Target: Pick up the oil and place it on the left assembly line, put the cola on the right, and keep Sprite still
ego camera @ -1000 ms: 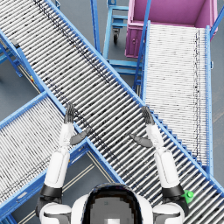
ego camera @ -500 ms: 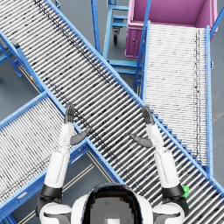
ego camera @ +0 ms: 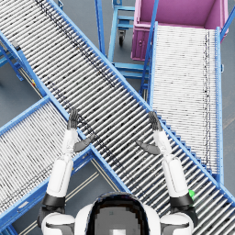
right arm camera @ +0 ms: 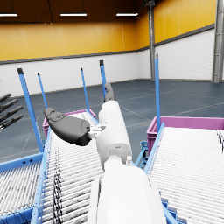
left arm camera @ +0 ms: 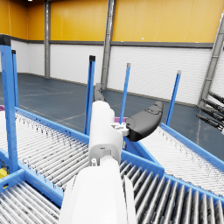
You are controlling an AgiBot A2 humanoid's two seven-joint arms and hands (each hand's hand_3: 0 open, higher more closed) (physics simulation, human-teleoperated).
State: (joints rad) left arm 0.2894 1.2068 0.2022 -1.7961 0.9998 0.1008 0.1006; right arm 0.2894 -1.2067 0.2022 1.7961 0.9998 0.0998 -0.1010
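Observation:
No oil or cola shows in any view. A small green thing (ego camera: 190, 193) lies on the middle roller conveyor (ego camera: 105, 87), mostly hidden behind my right forearm; I cannot tell what it is. My left hand (ego camera: 73, 133) hangs over the conveyor's left rail with fingers spread and nothing in it. Over the same conveyor, my right hand (ego camera: 153, 135) is likewise spread and holds nothing. In the left wrist view, the left hand (left arm camera: 142, 122) is bare. The right wrist view shows the right hand (right arm camera: 72, 126) bare as well.
A left roller line (ego camera: 27, 142) branches off below my left arm. A right roller line (ego camera: 183, 78) runs up to a pink bin (ego camera: 179, 13). Blue rails and upright posts (left arm camera: 89, 94) border the lines. Grey floor lies between them.
The green thing has crept a little up the middle conveyor along my right forearm. Both hands stay where they were.

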